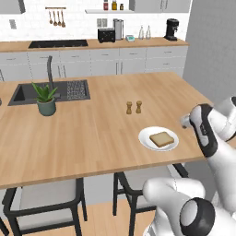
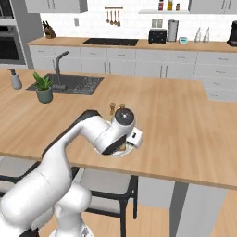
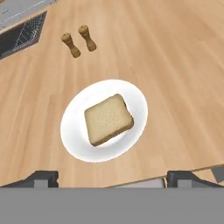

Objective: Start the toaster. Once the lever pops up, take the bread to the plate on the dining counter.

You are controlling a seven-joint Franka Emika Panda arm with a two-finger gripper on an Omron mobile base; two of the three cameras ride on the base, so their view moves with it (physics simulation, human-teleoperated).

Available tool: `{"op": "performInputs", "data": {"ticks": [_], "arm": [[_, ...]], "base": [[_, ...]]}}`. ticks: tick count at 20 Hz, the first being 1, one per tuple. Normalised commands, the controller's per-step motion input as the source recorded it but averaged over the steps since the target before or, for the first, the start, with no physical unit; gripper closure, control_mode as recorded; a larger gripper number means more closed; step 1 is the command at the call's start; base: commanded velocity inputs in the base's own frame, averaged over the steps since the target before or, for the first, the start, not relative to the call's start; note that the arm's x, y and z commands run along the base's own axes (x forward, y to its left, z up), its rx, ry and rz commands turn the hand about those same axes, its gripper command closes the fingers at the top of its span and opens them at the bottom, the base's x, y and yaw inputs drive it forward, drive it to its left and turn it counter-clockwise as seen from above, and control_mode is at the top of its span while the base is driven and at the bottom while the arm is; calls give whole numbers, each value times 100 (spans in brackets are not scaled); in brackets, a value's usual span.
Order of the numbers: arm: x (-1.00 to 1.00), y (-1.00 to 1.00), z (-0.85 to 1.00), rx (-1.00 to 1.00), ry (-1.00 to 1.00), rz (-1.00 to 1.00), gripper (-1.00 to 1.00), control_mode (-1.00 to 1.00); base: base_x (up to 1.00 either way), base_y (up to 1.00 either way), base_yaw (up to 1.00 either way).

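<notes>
Directly below the end effector [image 3: 112, 177], whose fingers stood wide apart and empty, the square light-brown bread slice [image 3: 108, 119] lay flat on the round white plate [image 3: 74, 127]. Beyond it, two small wooden shakers [image 3: 79, 40] stood on the light-wood bench [image 3: 175, 65].

We are in a home kitchen.
We see a wood-topped island [image 1: 106, 133] with a dark sink [image 1: 32, 92], a potted plant [image 1: 46, 99] and chairs [image 1: 44, 198] tucked under it; behind, a wall counter [image 1: 92, 44] carries a cooktop [image 1: 57, 44], toaster [image 1: 106, 35] and coffee maker [image 1: 172, 29], with utensils [image 1: 56, 17] hanging on white tile.
</notes>
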Motion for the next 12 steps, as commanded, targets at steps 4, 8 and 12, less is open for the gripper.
{"op": "performInputs", "data": {"ticks": [4, 8, 12], "arm": [[-100, 30, 12, -4, 12, -31, -100, -100], [-100, 39, 24, 0, 4, -20, -100, -100], [-100, 31, 28, 0, -4, -8, -100, -100]], "base": [[0, 0, 0], [0, 0, 0], [0, 0, 0]]}}
